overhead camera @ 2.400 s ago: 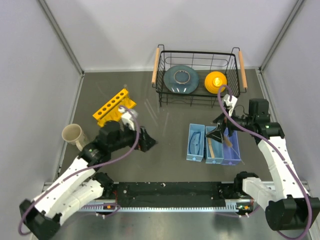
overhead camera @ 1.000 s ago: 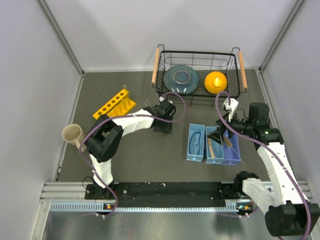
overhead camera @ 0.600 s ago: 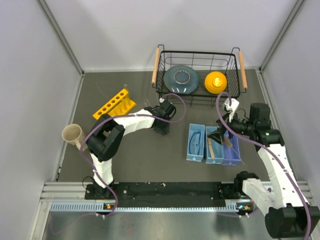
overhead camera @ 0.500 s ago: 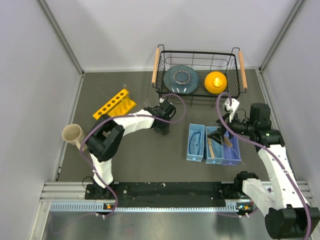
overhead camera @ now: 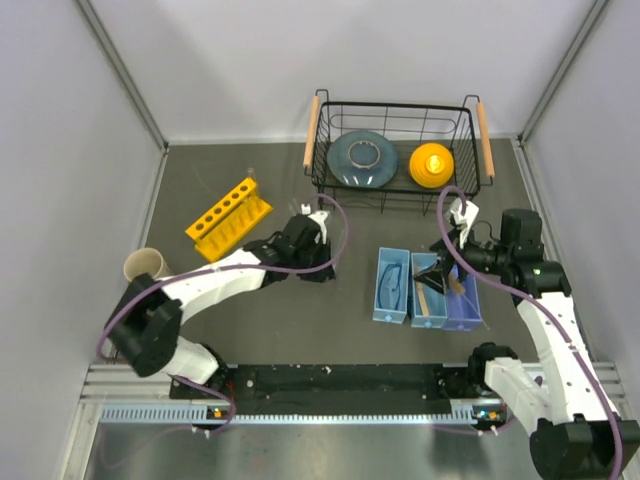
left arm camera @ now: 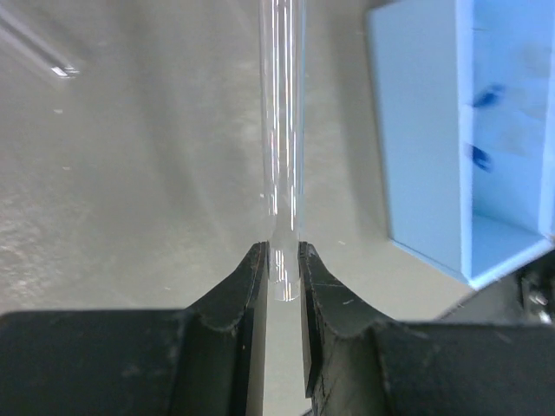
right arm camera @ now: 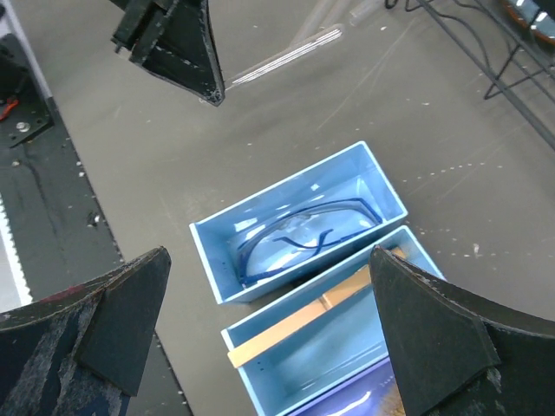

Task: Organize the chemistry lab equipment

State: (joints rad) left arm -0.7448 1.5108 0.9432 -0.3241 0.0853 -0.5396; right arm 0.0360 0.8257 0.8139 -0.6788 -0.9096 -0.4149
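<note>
Glass tube (left arm camera: 282, 130) | clear, thin, cylindrical | pinched by left fingers (left arm camera: 243, 290)

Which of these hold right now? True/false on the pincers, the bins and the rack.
1. The left pincer is shut on a glass tube. True.
2. The right pincer grips the wooden clamp. False: it is open and holds nothing; the clamp lies in the middle blue bin.
3. The safety glasses lie in the left blue bin. True.
4. The yellow rack sits inside the wire basket. False: it stands on the table, left of the basket.
</note>
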